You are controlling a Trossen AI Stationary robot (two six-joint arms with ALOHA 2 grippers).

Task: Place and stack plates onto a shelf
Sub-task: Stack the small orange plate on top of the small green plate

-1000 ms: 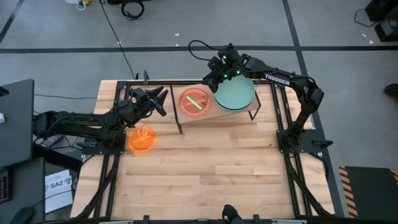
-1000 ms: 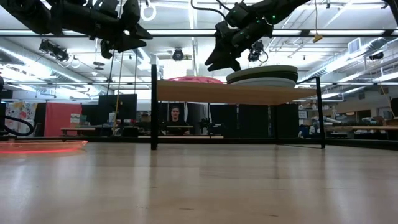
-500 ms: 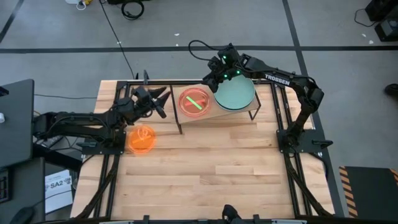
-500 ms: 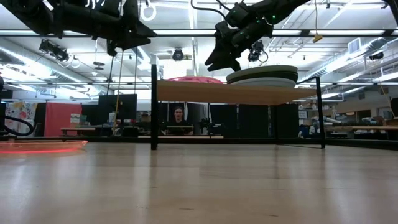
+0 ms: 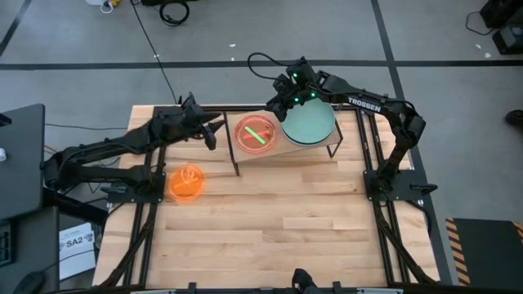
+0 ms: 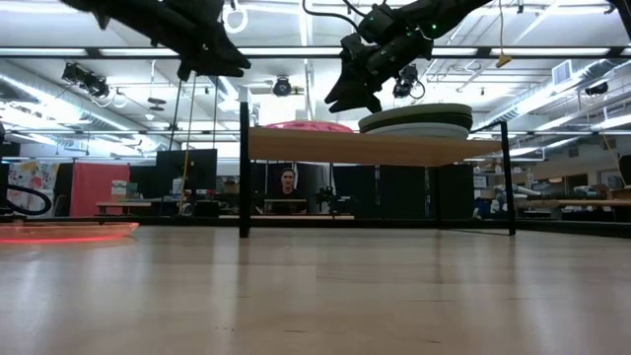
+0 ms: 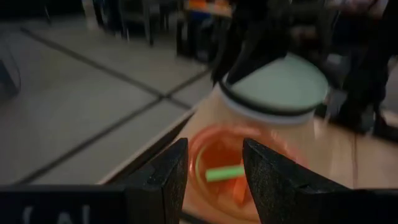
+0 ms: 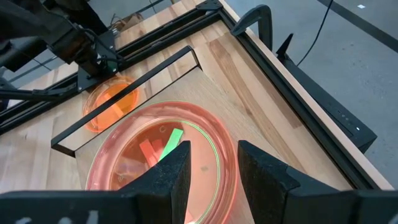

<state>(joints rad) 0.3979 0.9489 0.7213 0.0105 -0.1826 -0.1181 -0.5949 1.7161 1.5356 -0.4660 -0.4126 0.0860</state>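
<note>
One thin, see-through orange plate [image 5: 186,181] lies on the counter [image 5: 278,220], off the shelf's [image 5: 274,149] left end. It looks light, stiff and slippery, best pinched at its rim. The left claw [image 5: 216,131], parted and empty, hangs beside the shelf; the right claw [image 5: 280,95], also parted, hovers over the shelf's plates.

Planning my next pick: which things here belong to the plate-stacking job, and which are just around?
Job:
shelf
small translucent stack on the shelf
large stack, mint-green plate on top
orange plate on the tabletop
left gripper, right gripper

Just around:
monitor
floor cables
</note>
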